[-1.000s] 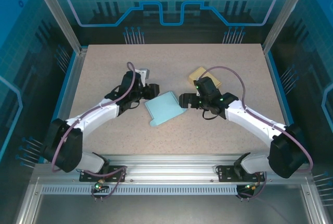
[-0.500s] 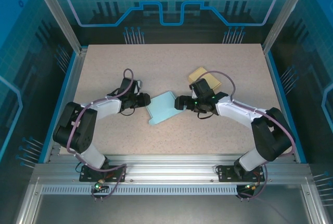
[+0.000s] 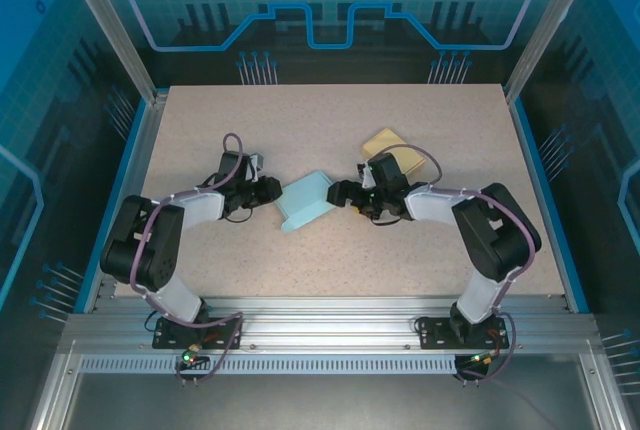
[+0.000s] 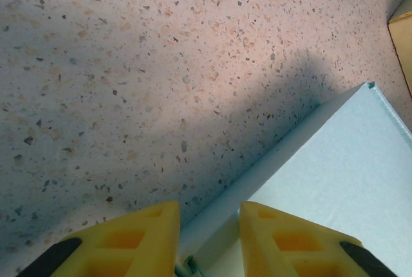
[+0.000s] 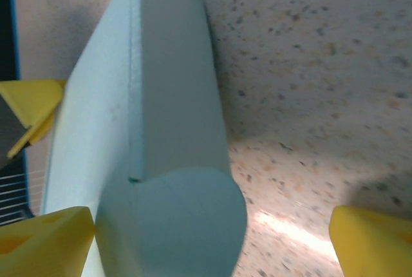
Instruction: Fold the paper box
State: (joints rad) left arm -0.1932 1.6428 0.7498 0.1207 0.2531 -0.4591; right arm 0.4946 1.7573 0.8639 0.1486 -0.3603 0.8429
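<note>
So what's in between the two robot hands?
The light blue paper box lies between the left gripper and the right gripper, one at each side of it. The top view shows this.

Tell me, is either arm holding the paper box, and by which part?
Left jaws straddle the paper box at a thin wall edge, but whether they pinch it cannot be told. Right jaws stand wide around its rounded flap, holding nothing.

1. folded paper box (image 3: 305,202): plain pale blue-green.
2. stone-look table top (image 3: 340,120) under the box: pinkish beige, speckled dark and orange.
3. flat cardboard piece (image 3: 392,145) right of the box: mustard yellow.
4. wedge-shaped plastic fingers (image 4: 129,238) of the left gripper (image 4: 209,216), at the box: bright yellow.
</note>
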